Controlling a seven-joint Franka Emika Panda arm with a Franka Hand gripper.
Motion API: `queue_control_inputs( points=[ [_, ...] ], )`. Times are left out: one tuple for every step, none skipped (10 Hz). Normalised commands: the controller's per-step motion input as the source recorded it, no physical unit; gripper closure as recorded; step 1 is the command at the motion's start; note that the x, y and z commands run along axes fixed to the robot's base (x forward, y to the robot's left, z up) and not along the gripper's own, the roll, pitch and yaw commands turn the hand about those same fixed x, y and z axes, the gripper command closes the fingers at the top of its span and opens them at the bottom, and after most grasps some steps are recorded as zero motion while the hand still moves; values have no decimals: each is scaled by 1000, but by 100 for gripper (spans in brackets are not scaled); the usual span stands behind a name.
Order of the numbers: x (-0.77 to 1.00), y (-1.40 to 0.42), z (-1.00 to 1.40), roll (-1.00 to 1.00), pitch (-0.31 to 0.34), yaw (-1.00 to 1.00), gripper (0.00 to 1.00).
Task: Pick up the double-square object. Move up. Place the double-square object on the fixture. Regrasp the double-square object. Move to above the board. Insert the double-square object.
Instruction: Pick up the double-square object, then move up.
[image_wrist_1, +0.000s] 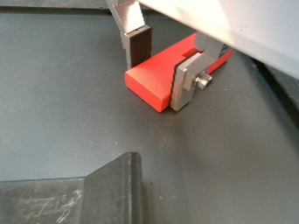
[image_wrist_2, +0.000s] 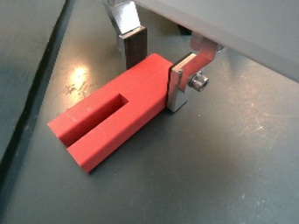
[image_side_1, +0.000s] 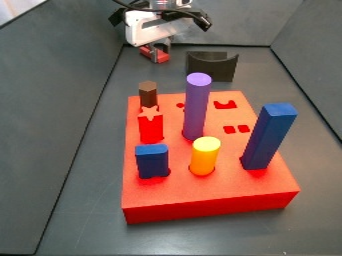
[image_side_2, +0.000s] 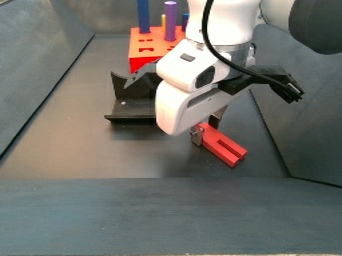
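The double-square object (image_wrist_1: 149, 85) is a flat red block with a slot at one end; it lies on the dark floor, seen in both wrist views (image_wrist_2: 103, 112) and in a side view (image_side_2: 225, 146). My gripper (image_wrist_1: 162, 77) is down at the floor and straddles the block's solid end. One finger pad (image_wrist_1: 138, 48) stands just beside one long side. The other finger (image_wrist_1: 186, 83) lies against the opposite side. The jaws are closing on the block. A side view shows the gripper (image_side_1: 158, 40) at the far end of the floor.
The dark L-shaped fixture (image_side_1: 211, 64) stands between the gripper and the red board (image_side_1: 201, 195); it also shows in a side view (image_side_2: 134, 100) and in a wrist view (image_wrist_1: 105, 188). Several coloured pegs stand in the board. Grey walls enclose the floor.
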Motion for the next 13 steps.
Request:
queue_control_inputs(
  points=[
    [0, 0, 0, 0, 0, 0, 100],
    [0, 0, 0, 0, 0, 0, 100],
    [0, 0, 0, 0, 0, 0, 100],
    [0, 0, 0, 0, 0, 0, 100],
    [0, 0, 0, 0, 0, 0, 100],
    [0, 0, 0, 0, 0, 0, 100],
    [0, 0, 0, 0, 0, 0, 100],
    [0, 0, 833, 0, 0, 0, 100],
    [31, -52, 829, -5, -3, 34, 100],
    [15, -41, 693, -6, 36, 37, 100],
    [15, -25, 554, -4, 60, 34, 100],
    [14, -19, 453, 0, 67, 31, 100],
    [-6, -12, 180, 16, 59, 23, 100]
  ],
)
